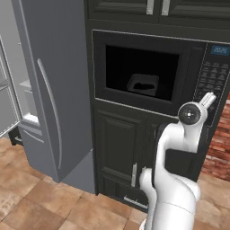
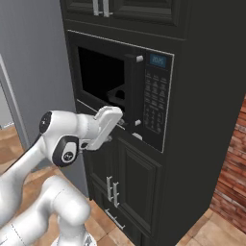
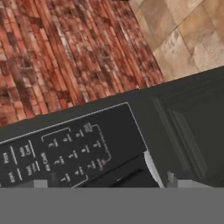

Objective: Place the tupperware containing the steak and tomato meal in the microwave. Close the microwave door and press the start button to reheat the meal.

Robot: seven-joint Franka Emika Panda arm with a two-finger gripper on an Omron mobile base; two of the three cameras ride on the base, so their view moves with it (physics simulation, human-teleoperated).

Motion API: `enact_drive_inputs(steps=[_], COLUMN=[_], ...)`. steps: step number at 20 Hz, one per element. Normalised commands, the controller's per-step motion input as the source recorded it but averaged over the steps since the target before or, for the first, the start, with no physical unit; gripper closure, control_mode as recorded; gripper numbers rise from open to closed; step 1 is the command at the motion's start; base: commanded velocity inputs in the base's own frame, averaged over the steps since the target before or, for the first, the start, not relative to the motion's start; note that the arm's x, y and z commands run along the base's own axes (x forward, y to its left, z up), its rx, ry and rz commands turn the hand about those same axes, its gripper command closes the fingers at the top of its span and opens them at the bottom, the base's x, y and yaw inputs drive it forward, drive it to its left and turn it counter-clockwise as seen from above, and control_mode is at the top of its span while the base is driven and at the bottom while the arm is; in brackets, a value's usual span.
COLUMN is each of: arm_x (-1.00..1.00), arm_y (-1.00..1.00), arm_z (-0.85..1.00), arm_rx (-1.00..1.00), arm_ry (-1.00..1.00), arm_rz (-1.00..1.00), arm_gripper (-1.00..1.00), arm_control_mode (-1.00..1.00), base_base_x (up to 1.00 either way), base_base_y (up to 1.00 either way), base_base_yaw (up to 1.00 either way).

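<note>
Flanking the microwave (image 1: 152, 72) are a grey fridge (image 1: 49, 85) and brick wall (image 3: 61, 52); gripper (image 2: 126, 119) spread, empty.

The arm (image 1: 173, 188) is glossy white, built of fat rounded segments. Dark grey bands sit at its joints, and a round dark cap with a pale centre (image 1: 190, 114) faces out at its wrist. At two o'clock from that cap a slim white piece pokes up. From the right, the hand (image 2: 104, 127) is a flat white block.
</note>
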Motion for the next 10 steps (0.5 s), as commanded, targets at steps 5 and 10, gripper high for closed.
enact_drive_inputs(steps=[5, 10], arm_x=[0.10, 0.22], arm_y=[-0.49, -0.39], arm_z=[-0.12, -0.30], arm_rx=[0.00, 0.00], arm_ry=[0.01, 0.04], arm_rz=[-0.17, -0.16], arm_gripper=[-1.00, -1.00], arm_control_mode=[-1.00, -1.00], base_base_x=[0.00, 0.00], base_base_y=[0.00, 0.00], base_base_yaw=[0.00, 0.00])
